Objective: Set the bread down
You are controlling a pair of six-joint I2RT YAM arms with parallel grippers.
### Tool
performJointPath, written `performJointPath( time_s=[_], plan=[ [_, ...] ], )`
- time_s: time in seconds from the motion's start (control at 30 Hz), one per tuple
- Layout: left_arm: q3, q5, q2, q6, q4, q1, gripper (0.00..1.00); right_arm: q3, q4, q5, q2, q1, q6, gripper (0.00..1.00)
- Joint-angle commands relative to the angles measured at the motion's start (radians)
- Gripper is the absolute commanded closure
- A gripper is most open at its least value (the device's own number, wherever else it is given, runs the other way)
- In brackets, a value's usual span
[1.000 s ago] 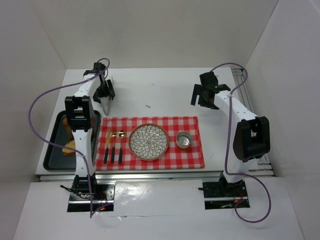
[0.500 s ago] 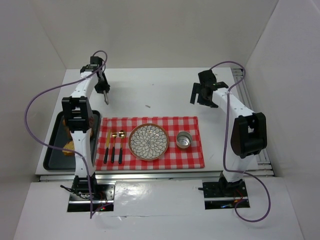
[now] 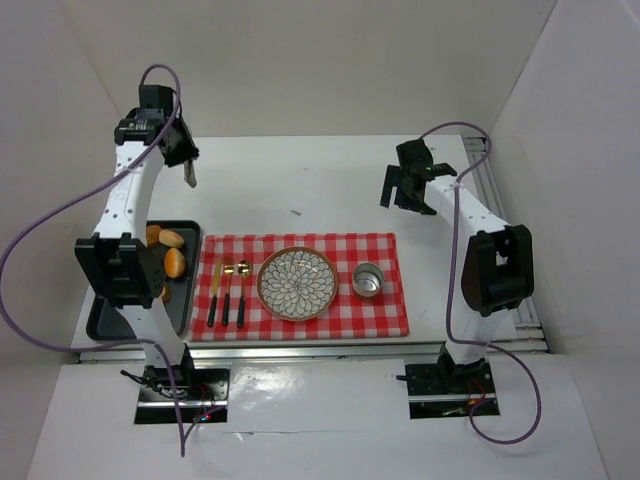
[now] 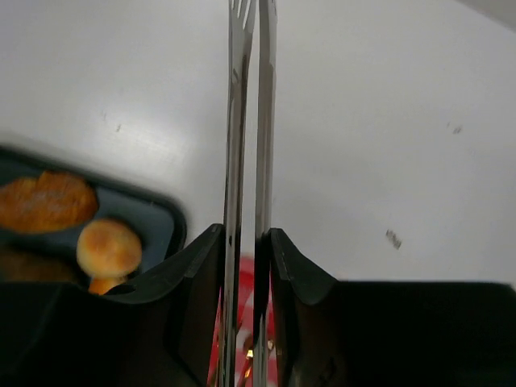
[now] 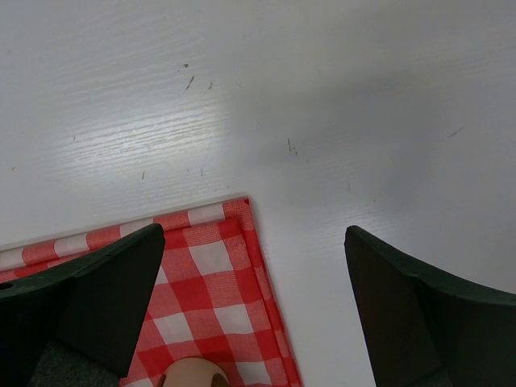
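Bread (image 4: 109, 248): in the dark tray (image 3: 105, 322) at your table's left edge, well apart from both jaws. Your left jaws: clamped on metal tongs (image 4: 238, 121). Your right jaws: spread wide, holding nothing.

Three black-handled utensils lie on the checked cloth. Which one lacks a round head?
The leftmost utensil, nearest the dark tray: its gold end is narrow and straight; the middle utensil and right utensil have round gold heads.
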Motion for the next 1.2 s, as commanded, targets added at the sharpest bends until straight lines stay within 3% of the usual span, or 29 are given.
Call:
performJointPath(
  time_s=[0.0, 0.23, 0.4, 0.57, 0.73, 0.97, 1.17],
  plan=[
    [-0.159, -0.063, -0.156, -0.039, -0.116, -0.019, 0.59, 0.037, 0.006, 0.002, -0.028, 0.006, -0.019, 0.00],
    [-0.467, -0.137, -0.493, -0.148, -0.287, -0.059, 0.54, 0.005, 0.043, -0.032, -0.067, 0.006, -0.028, 0.00],
    [-0.514, -0.137, -0.632, -0.202, -0.403, -0.077, 0.43, -0.016, 0.077, -0.092, -0.067, 0.006, -0.028, 0.00],
    [-0.523, -0.154, -0.632, -0.254, -0.444, -0.077, 0.38, -0.027, 0.088, -0.121, -0.067, 0.006, -0.019, 0.00],
    [-0.617, -0.155, -0.632, -0.254, -0.380, 0.017, 0.38, -0.058, 0.098, -0.130, -0.085, 0.006, -0.019, 0.00],
    [-0.701, -0.005, -0.636, -0.199, -0.197, 0.172, 0.38, -0.058, 0.089, -0.101, -0.085, 0.006, -0.019, 0.00],
    [-0.744, 0.096, -0.573, -0.177, -0.105, 0.217, 0.38, -0.049, 0.078, -0.092, -0.085, 0.006, -0.019, 0.00]
  ],
)
